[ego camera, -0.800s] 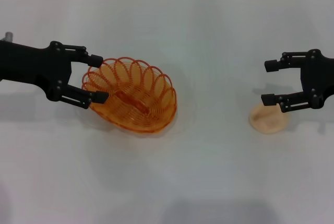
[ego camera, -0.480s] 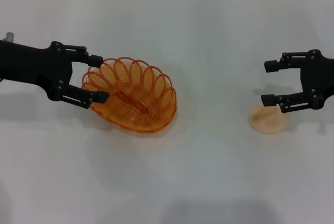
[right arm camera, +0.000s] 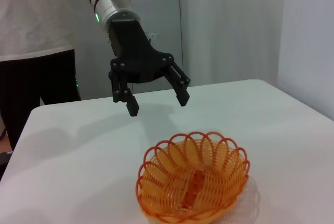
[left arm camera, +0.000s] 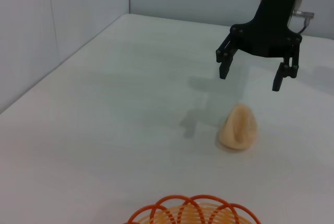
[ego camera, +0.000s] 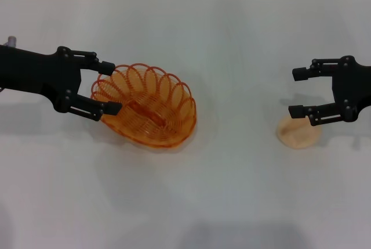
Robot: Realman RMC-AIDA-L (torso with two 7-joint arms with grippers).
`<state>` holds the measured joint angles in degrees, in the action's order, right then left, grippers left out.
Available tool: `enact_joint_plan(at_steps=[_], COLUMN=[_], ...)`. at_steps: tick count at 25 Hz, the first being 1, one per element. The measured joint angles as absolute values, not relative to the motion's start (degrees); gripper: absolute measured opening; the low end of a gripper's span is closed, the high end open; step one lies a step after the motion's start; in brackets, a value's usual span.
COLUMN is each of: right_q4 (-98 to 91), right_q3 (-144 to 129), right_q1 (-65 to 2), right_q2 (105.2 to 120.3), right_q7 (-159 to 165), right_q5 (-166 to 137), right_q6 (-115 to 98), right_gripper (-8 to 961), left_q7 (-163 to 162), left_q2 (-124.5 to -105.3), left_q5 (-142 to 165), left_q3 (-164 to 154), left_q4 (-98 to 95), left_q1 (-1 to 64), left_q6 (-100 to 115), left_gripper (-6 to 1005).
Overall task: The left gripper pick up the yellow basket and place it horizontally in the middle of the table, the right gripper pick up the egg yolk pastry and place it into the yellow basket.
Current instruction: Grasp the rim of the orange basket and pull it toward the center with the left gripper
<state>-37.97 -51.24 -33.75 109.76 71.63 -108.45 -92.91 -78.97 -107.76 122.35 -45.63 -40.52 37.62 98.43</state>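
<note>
1. Gripping comes first on the left: the left gripper (ego camera: 109, 87) hangs with its jaws spread wide at the left end of the yellow basket (ego camera: 146, 112), above the rim and holding nothing. It should lower until one finger passes inside the looped rim and one outside, then close on the wire.
2. The basket sits left of centre on the counter (ego camera: 232, 191), tilted; after lifting, it likely needs turning to lie crosswise at mid-counter.
3. Well to the right, the egg yolk pastry (ego camera: 298, 132) lies on the counter.
4. Just above it the right gripper (ego camera: 297, 92) waits, jaws apart and empty; a light squeeze seems wise for something so soft.
</note>
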Motion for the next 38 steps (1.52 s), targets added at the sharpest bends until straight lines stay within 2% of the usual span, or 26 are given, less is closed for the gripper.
enact_joint_plan(at_steps=[11,21,31,38], right_q4=[-38.0,-44.0,-44.3,-44.4], right_q3=[-51.2,-51.2,-51.6,-51.8], right_q1=[-33.6,-29.3,-29.2,-29.3], right_q2=[109.98,111.51,111.81,112.72], right_q7=[71.6,71.7,71.6,70.7], right_q5=[-108.5,-107.7,-107.7,-108.1], right_q6=[-93.2,-93.0,-93.4,-93.5], right_gripper=[798,798,797,797], left_q7=[-79.8,-104.8,-127.0,-128.0], left_q2=[-108.41,-108.56,-109.18,-111.1], left_q5=[123.1,128.0,146.4,148.8], left_q3=[-45.7,-45.8,-45.9,-47.6], left_q4=[-40.5,-53.0,-56.4,-51.5], left_q1=[37.7,37.9,43.7,45.8], left_q6=[98.5,99.1,96.0,87.6], left_gripper=[830,812,793,780])
